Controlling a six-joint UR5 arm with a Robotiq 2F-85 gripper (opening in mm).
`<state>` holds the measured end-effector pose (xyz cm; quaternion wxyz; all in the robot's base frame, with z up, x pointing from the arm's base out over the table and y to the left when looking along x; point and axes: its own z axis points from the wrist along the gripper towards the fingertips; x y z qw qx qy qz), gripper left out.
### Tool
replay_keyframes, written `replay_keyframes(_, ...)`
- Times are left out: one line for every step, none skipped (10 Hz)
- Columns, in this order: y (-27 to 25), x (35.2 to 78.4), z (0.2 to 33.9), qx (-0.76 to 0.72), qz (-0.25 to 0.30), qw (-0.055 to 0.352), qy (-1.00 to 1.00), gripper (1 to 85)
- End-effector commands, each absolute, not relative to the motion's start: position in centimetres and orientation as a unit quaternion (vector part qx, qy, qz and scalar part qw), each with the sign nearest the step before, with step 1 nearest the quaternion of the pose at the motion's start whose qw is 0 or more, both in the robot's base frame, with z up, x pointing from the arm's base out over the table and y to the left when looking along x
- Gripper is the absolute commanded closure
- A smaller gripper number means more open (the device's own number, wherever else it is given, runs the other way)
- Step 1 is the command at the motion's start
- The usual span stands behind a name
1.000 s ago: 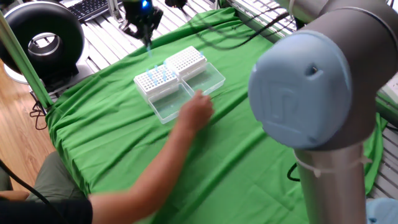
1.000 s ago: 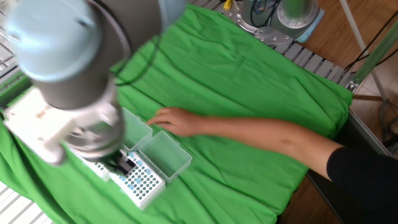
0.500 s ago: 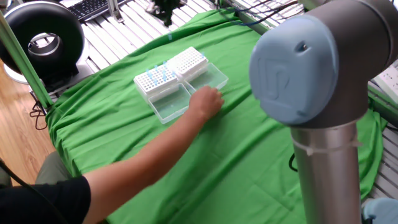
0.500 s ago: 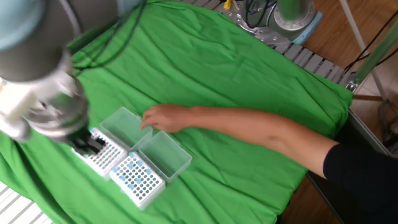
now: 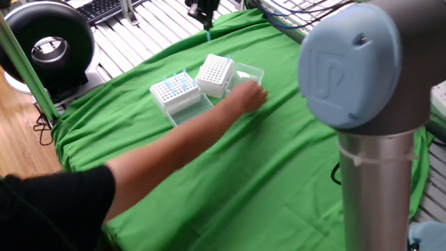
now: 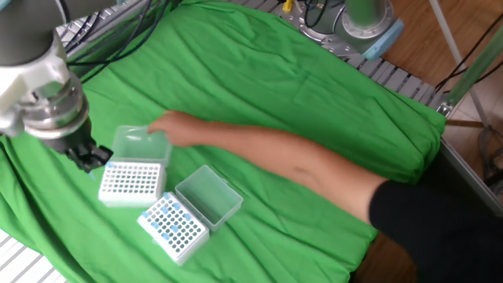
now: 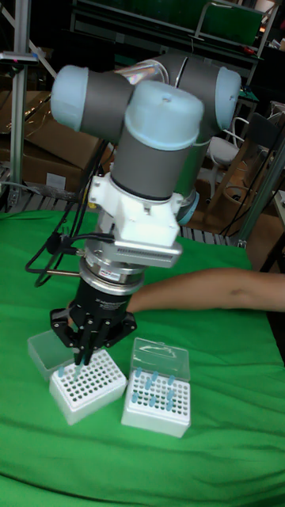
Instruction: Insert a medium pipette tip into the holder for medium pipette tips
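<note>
The holder for medium pipette tips (image 5: 214, 74) (image 6: 130, 182) (image 7: 87, 385) is a white block with a dense grid of holes. Its clear lid (image 5: 249, 71) (image 6: 140, 144) (image 7: 46, 349) lies open behind it. A person's hand (image 5: 248, 96) (image 6: 168, 126) rests on that lid. My gripper (image 7: 82, 354) (image 6: 89, 157) (image 5: 203, 12) hangs just above the holder's edge, shut on a thin bluish pipette tip (image 5: 208, 35) that points down. I cannot tell whether the tip touches a hole.
A second white rack (image 5: 175, 90) (image 6: 174, 226) (image 7: 156, 403) with several blue tips and an open clear lid (image 6: 208, 196) stands beside the holder. The person's forearm (image 6: 299, 161) (image 7: 214, 289) crosses the green cloth (image 5: 279, 174). Cables (image 6: 118, 39) trail at the cloth's far edge.
The hand has slid and turned the holder away from the rack with blue tips. My gripper has moved from over that rack to the holder's edge.
</note>
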<state>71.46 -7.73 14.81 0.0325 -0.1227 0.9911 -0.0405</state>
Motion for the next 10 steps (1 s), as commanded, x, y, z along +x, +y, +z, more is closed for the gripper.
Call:
replay_keyframes(-9.6, 69.5, 13.1, -0.120, -0.025, 0.035, 0.992, 84.7)
replay_keyframes(-9.3, 69.3, 12.6, -0.113, -0.013, 0.034, 0.993, 84.7)
replay_keyframes(-9.2, 69.3, 12.2, -0.110, -0.010, 0.035, 0.993, 84.7)
replay_keyframes(-8.9, 69.3, 11.8, -0.103, -0.010, 0.033, 0.994, 84.7)
replay_keyframes(-8.8, 69.4, 11.5, -0.097, -0.014, 0.032, 0.995, 84.7)
replay_keyframes(-8.6, 69.4, 11.5, -0.094, -0.019, 0.031, 0.995, 84.7)
replay_keyframes(-8.5, 69.3, 11.6, -0.091, -0.021, 0.029, 0.995, 84.7)
replay_keyframes(-8.4, 69.1, 11.8, -0.086, -0.025, 0.025, 0.996, 84.7)
replay_keyframes(-8.3, 68.7, 12.3, -0.085, -0.026, 0.018, 0.996, 84.7)
replay_keyframes(-8.2, 68.2, 13.0, -0.078, -0.029, 0.008, 0.996, 84.7)
